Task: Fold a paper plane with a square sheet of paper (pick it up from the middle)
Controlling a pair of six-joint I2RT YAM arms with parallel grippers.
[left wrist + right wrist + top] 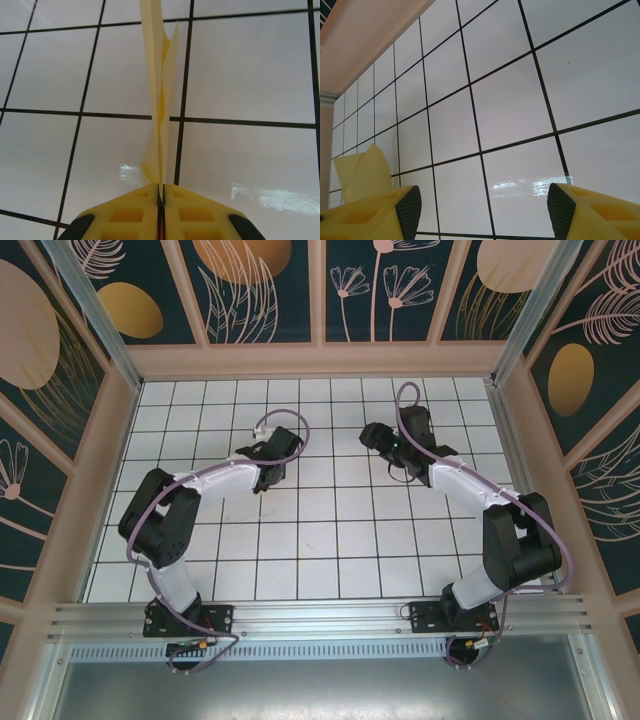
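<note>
On your left, the left gripper [161, 192] is clamped on the narrow, pale yellow folded paper plane [159, 90], held edge-on over the white gridded table [250, 75]. To the right, the right gripper [484, 202] stands wide apart and grasps nothing, with a paper corner just beside 1 finger. You seem to be between late creases, so the next move likely needs a square, gentle pinch.

**A robot work cell in a lab**

This is a closed-in test booth, not a lived-in room. The white tabletop [320, 570] is ruled in black grid squares. A left arm [215, 483] and a right arm [465, 480] are bolted to an aluminium rail [320, 618]. Flower-printed wall panels [255, 290] in metal framing box it in.
</note>
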